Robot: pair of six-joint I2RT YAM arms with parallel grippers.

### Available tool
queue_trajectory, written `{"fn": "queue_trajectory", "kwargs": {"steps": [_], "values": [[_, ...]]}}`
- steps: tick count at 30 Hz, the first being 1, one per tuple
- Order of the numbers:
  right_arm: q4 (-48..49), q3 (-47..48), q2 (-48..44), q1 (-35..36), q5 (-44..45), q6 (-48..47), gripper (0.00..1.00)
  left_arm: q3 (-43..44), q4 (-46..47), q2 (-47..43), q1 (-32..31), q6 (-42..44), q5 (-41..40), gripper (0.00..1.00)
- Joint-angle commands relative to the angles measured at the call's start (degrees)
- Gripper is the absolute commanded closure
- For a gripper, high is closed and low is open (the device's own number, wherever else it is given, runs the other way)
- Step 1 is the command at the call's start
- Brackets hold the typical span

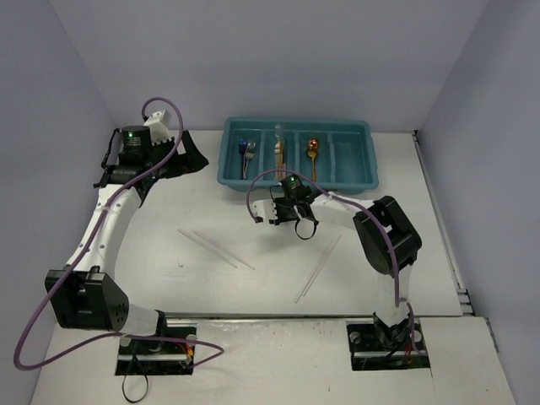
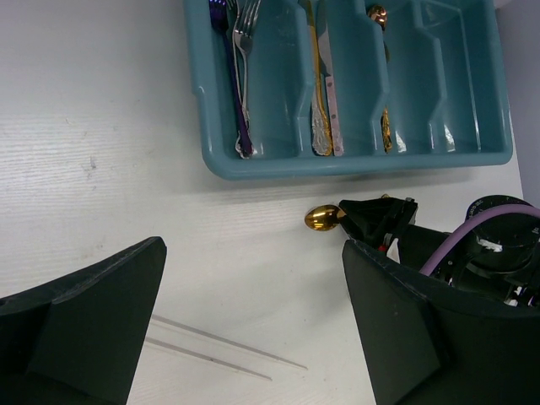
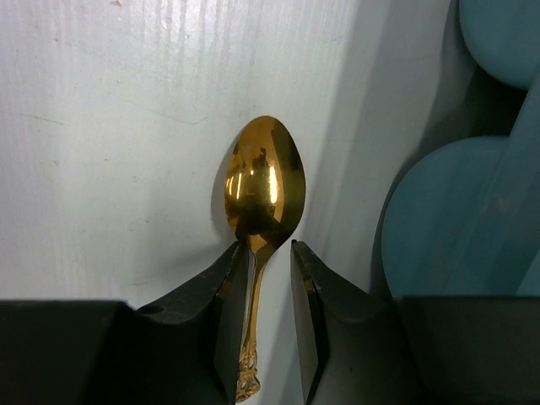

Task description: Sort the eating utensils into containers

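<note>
A gold spoon (image 3: 263,181) lies on the white table just in front of the teal tray (image 1: 337,181), bowl pointing away from my right gripper (image 3: 263,249). The jaws straddle its thin handle: the left finger touches it, while a narrow gap shows at the right finger. From the left wrist view the same gold spoon (image 2: 322,218) pokes out of the right gripper (image 2: 350,215). My left gripper (image 1: 190,156) hangs wide open over the table left of the tray, holding nothing. Two pale chopsticks (image 1: 215,247) lie mid-table, two more chopsticks (image 1: 318,268) lie to the right.
In the tray (image 2: 354,164), forks (image 2: 240,76) fill the leftmost compartment, knives (image 2: 325,93) the second, and another gold spoon (image 2: 381,51) the third. The nearer chopsticks (image 2: 219,350) lie in front of the left gripper (image 2: 253,249). Walls enclose the table on three sides.
</note>
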Motion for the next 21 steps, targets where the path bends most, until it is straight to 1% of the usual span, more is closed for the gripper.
{"fn": "queue_trajectory", "kwargs": {"steps": [1, 4, 8, 13, 17, 21], "values": [[-5.76, 0.71, 3.45, -0.45, -3.19, -2.28, 0.79, 4.02, 2.00, -0.38, 0.74, 0.46, 0.70, 0.15], [-6.61, 1.20, 3.86, -0.33, -3.28, -3.09, 0.85, 4.40, 1.69, -0.18, 1.00, 0.52, 0.70, 0.15], [-8.53, 2.42, 4.64, -0.42, -3.46, -3.70, 0.99, 5.18, 1.43, 0.26, 1.44, 0.61, 0.79, 0.15], [-10.30, 2.96, 4.17, -0.11, -4.66, -2.59, 1.00, 5.68, 1.42, 0.35, 1.71, 0.81, 0.93, 0.15], [-11.64, 2.57, 0.80, 1.02, -5.70, 0.61, 1.00, 5.70, 1.25, 0.23, 1.79, 0.95, 0.98, 0.15], [-15.02, 2.43, -5.81, 3.68, -8.43, 5.93, 1.00, 5.24, 1.59, -0.30, 1.79, 0.53, 1.32, 0.15]]}}
